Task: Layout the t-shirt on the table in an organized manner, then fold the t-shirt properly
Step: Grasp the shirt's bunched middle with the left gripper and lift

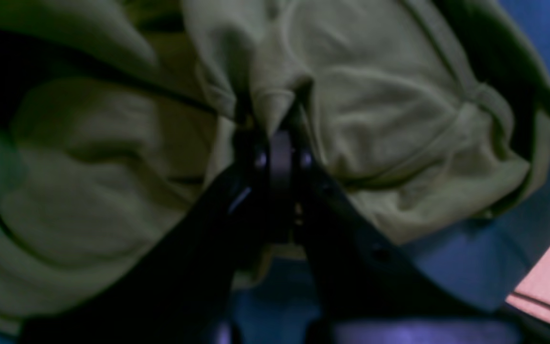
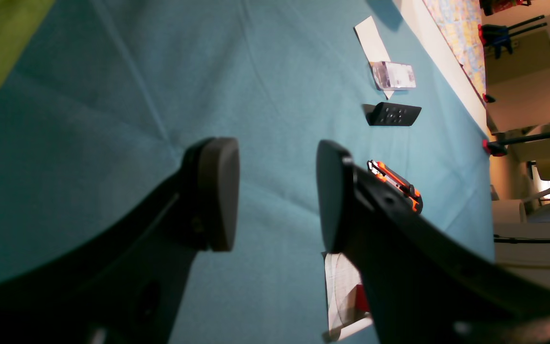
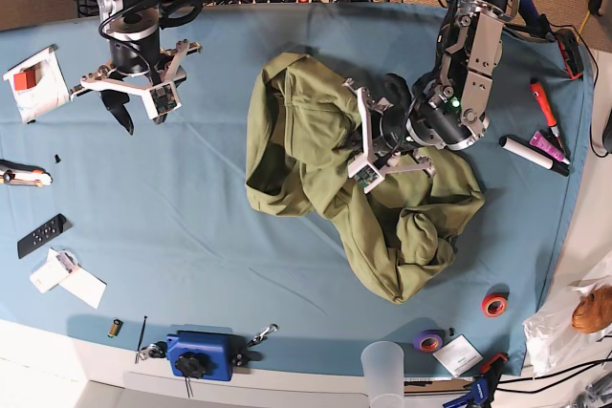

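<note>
Left hand (image 1: 280, 129) raised over cloth heap, jaws pinched together on fold of t-shirt (image 1: 380, 119). Right hand (image 2: 277, 196) raised well apart, pads (image 2: 220, 191) half open, nothing between them, forearm angled down over surface (image 2: 112, 119).

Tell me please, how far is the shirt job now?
Nothing looks done yet: the shirt lies crumpled in a heap on the table. In hand: the left gripper is shut on a pinch of shirt fabric, while the right gripper hangs open over bare cloth, apart from the shirt. Left: spreading the shirt flat, then all the folding.
</note>
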Controlling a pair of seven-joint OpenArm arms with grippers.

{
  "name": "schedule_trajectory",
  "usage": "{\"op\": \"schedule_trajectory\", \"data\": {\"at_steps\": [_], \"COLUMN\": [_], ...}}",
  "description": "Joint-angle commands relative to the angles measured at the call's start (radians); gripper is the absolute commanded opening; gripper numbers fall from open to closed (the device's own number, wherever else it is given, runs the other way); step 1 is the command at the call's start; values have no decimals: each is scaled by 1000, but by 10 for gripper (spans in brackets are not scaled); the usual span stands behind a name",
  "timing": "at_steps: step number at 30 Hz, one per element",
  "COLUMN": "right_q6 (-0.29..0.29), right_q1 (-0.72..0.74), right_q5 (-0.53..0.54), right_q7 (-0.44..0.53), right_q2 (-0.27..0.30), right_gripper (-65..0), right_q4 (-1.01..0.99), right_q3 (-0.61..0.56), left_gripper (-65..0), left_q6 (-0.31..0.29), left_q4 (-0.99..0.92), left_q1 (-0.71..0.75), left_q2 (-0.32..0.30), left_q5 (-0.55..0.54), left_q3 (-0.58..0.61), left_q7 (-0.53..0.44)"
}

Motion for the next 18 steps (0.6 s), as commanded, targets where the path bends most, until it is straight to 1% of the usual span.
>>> {"op": "schedule_trajectory", "data": {"at_steps": [1,3,6,10,12,15,18], "right_q6": [-9,-10,-9,-9,-10,-10,-9], "right_q1": [0,0,0,0,0,0,0], "right_q5": [-28,-37,-37,-36,-36,-35,-15], "right_q7": [15,15,15,18,19,19,21], "right_q2": [8,9,9,9,9,9,9], "right_gripper": [-385,-385,-385,-385,-385,-385,-385], "right_q4": [18,18,18,18,18,18,18], "right_q3": [8,8,8,8,8,8,8], "left_gripper": [-650,-650,-650,-650,-650,-650,-650], "left_q6": [21,60,63,63,53,0,-36], "left_q4": [23,37,74,182,243,317,380], "left_q1": [-16,-15,-6,29,65,147,233], "left_q2": [-2,-5,-5,-5,-19,-55,-79], "left_q5": [-7,-6,-8,-29,-95,-224,-325], "left_q3": [-3,-13,-67,-195,-267,-358,-428], "left_q7": [19,51,53,38,38,39,54]}}
